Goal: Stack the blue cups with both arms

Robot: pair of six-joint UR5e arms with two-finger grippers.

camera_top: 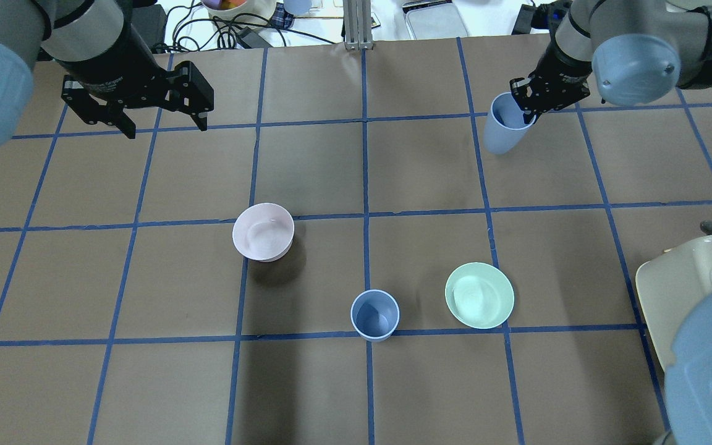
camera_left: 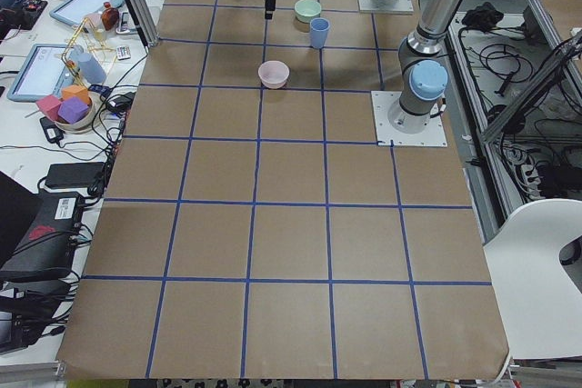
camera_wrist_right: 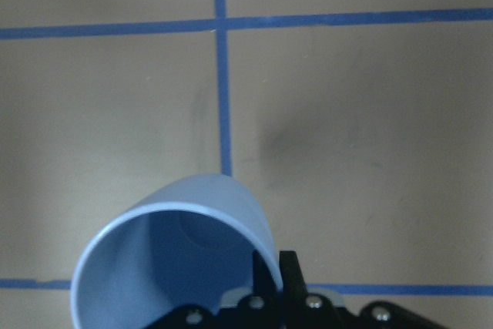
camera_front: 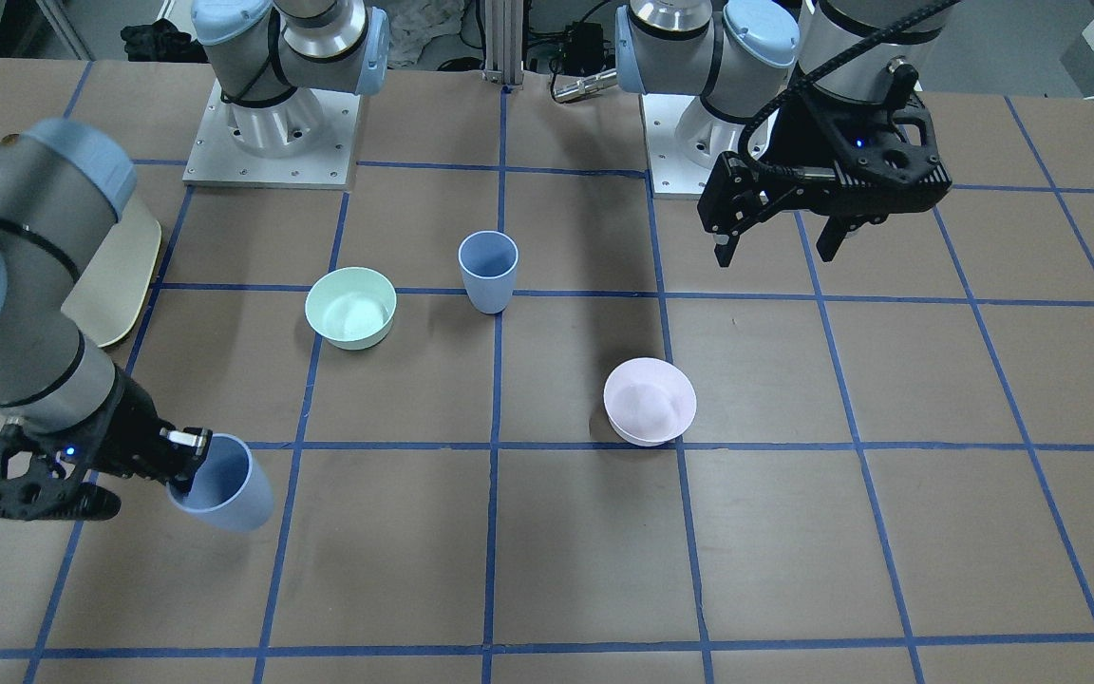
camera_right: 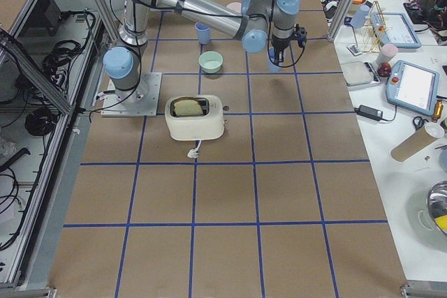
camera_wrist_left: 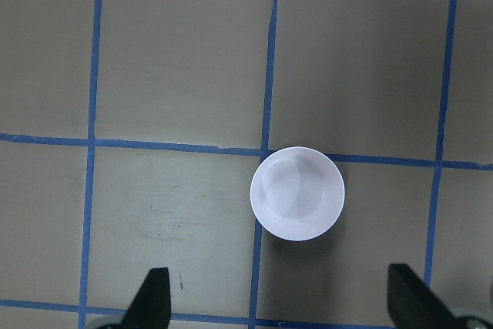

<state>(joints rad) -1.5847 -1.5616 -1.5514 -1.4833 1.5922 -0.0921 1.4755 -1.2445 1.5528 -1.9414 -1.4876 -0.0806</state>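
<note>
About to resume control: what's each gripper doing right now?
Left gripper: open, empty.
Right gripper: closed on a blue cup, gripping its rim.

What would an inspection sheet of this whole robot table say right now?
Surface: brown table, blue tape grid, flat.
Job's things: standing blue cup upright near the middle; held blue cup tilted, gripped at its rim.
Clutter: pink bowl, green bowl, toaster.
Tools: left tool open, empty, above the table; right tool shut on the held cup.
Cables: black cable on the left wrist; loose cables beyond the far edge.
Surroundings: tablet on a side bench; white chair.
</note>
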